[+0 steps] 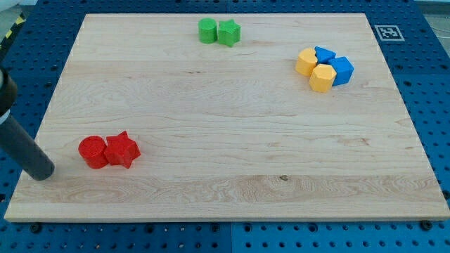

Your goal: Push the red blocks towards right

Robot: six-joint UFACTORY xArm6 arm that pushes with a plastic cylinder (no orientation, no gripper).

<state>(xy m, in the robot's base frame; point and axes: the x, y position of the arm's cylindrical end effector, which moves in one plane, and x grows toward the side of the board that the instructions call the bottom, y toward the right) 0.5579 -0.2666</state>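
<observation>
Camera view. My tip [43, 173] rests on the worktop [232, 190] near its left edge, at the near left corner region. The red round block [92, 152] lies just to the tip's right and slightly farther back, apart from it; the red star block [122, 149] sits touching the round one on its right side. The pair's long axis thus runs left to right, roughly in line with the tip (a favourable line-up, in my judgement, for a rightward push from behind the round block). Both red blocks are glossy, low and small. The arm carries no hand, only the dark rod, so there is nothing to open or close. Elsewhere: a green round block [207, 30] touching a green star block [229, 32] at the far edge, and a cluster of yellow blocks [323, 77] and blue blocks [341, 69] at the far right, well apart from the red pair.
</observation>
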